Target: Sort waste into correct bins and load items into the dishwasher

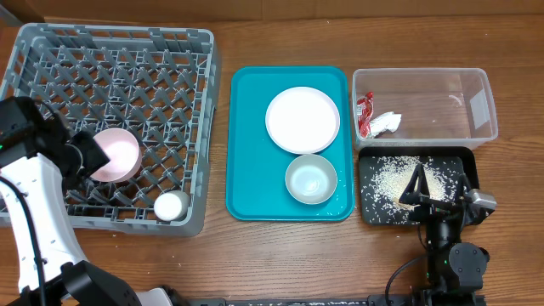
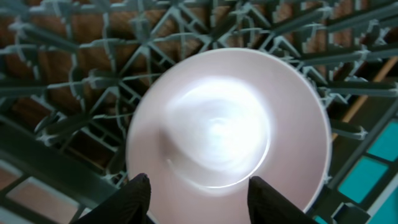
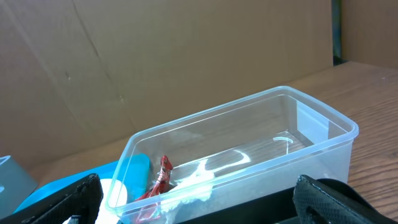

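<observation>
The grey dish rack (image 1: 183, 59) stands at the left. A pinkish-white bowl (image 1: 117, 153) lies in it, filling the left wrist view (image 2: 230, 124). My left gripper (image 1: 87, 158) (image 2: 205, 198) is open, fingers spread over the bowl's near rim. A smaller white bowl (image 1: 171, 206) sits at the rack's front. The white plate (image 1: 303, 119) and pale-rimmed bowl (image 1: 310, 178) sit on the teal tray. The clear tub (image 1: 463, 81) (image 3: 323, 134) holds the red wrapper (image 1: 365, 113) (image 3: 163, 177) and white tissue (image 1: 385, 123) (image 3: 196, 180). My right gripper (image 1: 416, 189) (image 3: 199, 202) is open over the black tray (image 1: 466, 161) of rice grains (image 1: 393, 177). I see no chopsticks.
The teal tray (image 1: 246, 144) lies between the rack and the two bins. Bare wooden table runs along the front edge and at the far right. A brown cardboard wall (image 3: 155, 56) stands behind the tub in the right wrist view.
</observation>
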Tool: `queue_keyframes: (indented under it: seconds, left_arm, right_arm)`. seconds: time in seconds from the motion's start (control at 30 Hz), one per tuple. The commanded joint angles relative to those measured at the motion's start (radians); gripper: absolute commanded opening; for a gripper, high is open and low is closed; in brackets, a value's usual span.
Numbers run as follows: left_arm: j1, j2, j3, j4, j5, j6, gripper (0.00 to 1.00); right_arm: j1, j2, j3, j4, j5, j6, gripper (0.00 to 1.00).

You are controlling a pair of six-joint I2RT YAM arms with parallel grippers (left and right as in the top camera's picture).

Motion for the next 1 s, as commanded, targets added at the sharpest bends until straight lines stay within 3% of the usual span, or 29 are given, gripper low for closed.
queue_keyframes:
  seconds: [0.0, 0.37, 0.63, 0.7, 0.83, 0.97]
  left_arm:
    - [-0.016, -0.003, -0.003, 0.007, -0.037, 0.026, 0.55]
    - [0.116, 0.006, -0.023, 0.026, -0.01, -0.018, 0.53]
    - [0.126, 0.018, -0.101, 0.084, -0.011, -0.033, 0.53]
    - [0.126, 0.026, -0.108, 0.083, -0.009, -0.032, 0.48]
    - [0.126, 0.03, -0.107, 0.084, 0.029, -0.032, 0.29]
    - [0.126, 0.03, -0.107, 0.086, 0.04, -0.032, 0.27]
  right_arm:
    - [0.005, -0.009, -0.011, 0.006, 0.007, -0.007, 1.0]
    - [0.005, -0.009, -0.011, 0.006, 0.007, -0.007, 1.0]
    - [0.005, -0.009, -0.011, 0.006, 0.007, -0.007, 1.0]
    - [0.005, -0.009, -0.011, 0.006, 0.007, -0.007, 1.0]
    - [0.005, -0.009, -0.011, 0.006, 0.007, -0.007, 1.0]
    - [0.005, -0.009, -0.011, 0.006, 0.007, -0.007, 1.0]
